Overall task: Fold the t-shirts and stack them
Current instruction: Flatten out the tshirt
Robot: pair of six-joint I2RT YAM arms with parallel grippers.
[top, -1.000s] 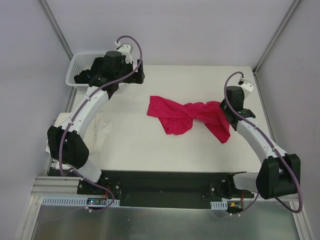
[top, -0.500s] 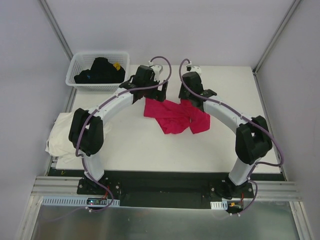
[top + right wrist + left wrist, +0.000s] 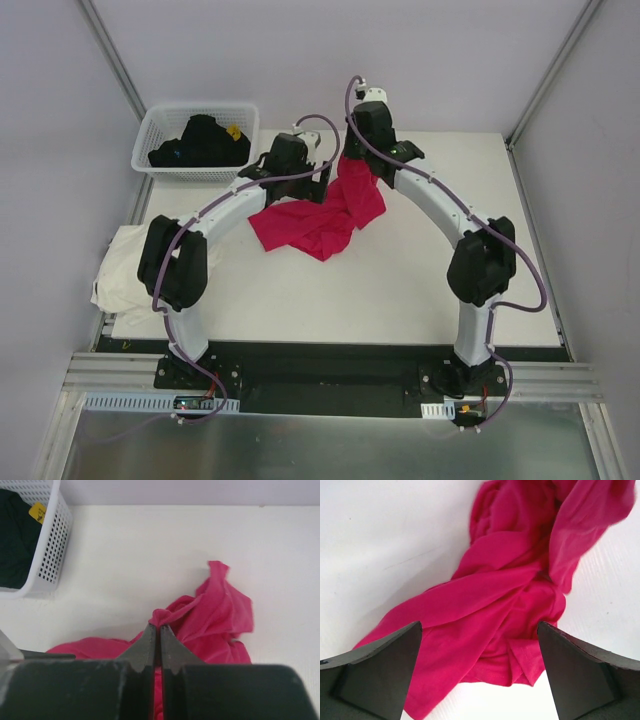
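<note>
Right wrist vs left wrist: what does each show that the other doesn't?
Only right wrist: the basket with dark cloth and a yellow tag in it, the back wall, and the right claw shut on a pinch of the red shirt.
Only left wrist: both fingers of the left claw, open over the crumpled shirt and gripping nothing.
Both: the red shirt and the white table.
</note>
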